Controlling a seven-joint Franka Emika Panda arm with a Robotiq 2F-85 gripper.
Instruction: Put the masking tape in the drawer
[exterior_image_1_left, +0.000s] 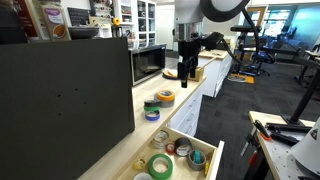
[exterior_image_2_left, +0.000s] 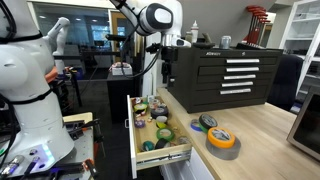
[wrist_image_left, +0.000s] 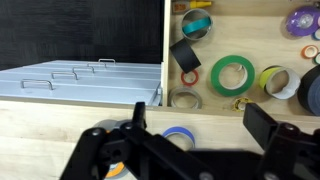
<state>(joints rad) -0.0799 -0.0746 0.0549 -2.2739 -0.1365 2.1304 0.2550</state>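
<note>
The masking tape (exterior_image_1_left: 165, 97) is a tan-orange ring lying flat on a grey tape roll on the light-wood counter, next to the open drawer (exterior_image_1_left: 211, 160). It also shows in an exterior view (exterior_image_2_left: 222, 139). In the wrist view only an orange sliver of it (wrist_image_left: 119, 167) shows, behind the left finger. The drawer (exterior_image_2_left: 186, 136) is pulled out and holds several tape rolls; its wooden rim (wrist_image_left: 240, 108) crosses the wrist view. My gripper (exterior_image_1_left: 185, 72) hangs above the counter, apart from the tape. Its fingers (wrist_image_left: 200, 118) are spread wide with nothing between them.
A green roll (exterior_image_1_left: 152, 104) and a blue roll (exterior_image_1_left: 152, 115) lie by the masking tape; the blue one (wrist_image_left: 180, 135) sits below the gripper. A big green roll (wrist_image_left: 232, 75) lies in the drawer. A microwave (exterior_image_1_left: 148, 62) and a black tool chest (exterior_image_2_left: 225, 75) stand on the counter.
</note>
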